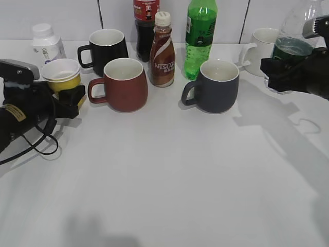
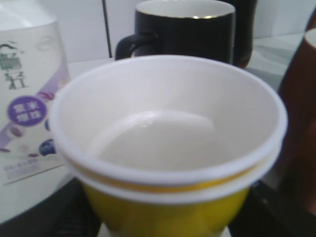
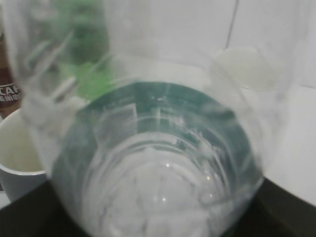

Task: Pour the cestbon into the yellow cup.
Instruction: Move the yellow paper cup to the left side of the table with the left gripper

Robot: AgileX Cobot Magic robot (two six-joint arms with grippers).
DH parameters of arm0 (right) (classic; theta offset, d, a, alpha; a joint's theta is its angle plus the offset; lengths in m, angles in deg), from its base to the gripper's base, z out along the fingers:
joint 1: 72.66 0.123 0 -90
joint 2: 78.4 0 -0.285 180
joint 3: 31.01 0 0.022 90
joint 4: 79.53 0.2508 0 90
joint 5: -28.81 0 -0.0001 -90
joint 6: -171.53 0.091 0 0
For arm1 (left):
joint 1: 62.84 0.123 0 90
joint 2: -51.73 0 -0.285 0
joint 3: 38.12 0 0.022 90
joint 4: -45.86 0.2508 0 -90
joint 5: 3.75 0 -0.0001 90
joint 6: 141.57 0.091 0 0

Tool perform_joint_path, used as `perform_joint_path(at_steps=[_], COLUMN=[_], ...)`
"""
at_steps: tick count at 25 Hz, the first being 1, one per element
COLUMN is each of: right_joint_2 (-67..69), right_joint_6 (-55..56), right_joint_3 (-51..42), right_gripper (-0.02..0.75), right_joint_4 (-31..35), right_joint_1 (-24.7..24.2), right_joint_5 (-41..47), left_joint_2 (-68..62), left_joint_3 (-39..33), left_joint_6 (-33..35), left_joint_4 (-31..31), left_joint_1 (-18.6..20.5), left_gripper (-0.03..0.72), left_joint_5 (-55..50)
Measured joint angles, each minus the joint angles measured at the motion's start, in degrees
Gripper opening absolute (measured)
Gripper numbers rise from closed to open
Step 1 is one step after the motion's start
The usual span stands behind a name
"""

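On the white counter, the left gripper has its jaws opening around the yellow cup at the left edge. Far right, the right gripper has its jaws clamped on the cestbon, held upright near the white mug, behind the grey mug.

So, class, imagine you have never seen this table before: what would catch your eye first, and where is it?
Probably the tall green bottle at the back, standing out among the mugs. Next, the two black arms at the edges: the left hand is releasing a yellow cup at far left, and the right hand holds a clear water bottle at far right. Between them sit the red mug and the grey mug.
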Motion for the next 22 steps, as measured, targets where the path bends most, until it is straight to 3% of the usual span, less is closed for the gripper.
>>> perform_joint_path(at_steps=[10, 16, 22], right_joint_2=[0.00, 2.97, 9.91], right_joint_6=[-0.30, -3.36, -5.90], right_joint_3=[0.00, -0.04, -0.07], right_gripper=[0.477, 0.477, 0.477], right_joint_4=[0.23, 5.17, 5.68], right_joint_1=[0.00, 0.00, 0.00], right_joint_5=[0.00, -0.92, -8.83], left_joint_2=[1.44, 2.99, 3.92], left_joint_3=[-1.61, -3.27, -3.47], left_joint_6=[0.00, 0.00, 0.00], left_joint_4=[-1.00, -1.16, -1.16], left_joint_1=[0.00, 0.04, 0.04], left_gripper=[0.573, 0.589, 0.591], left_joint_5=[0.21, 0.13, -0.56])
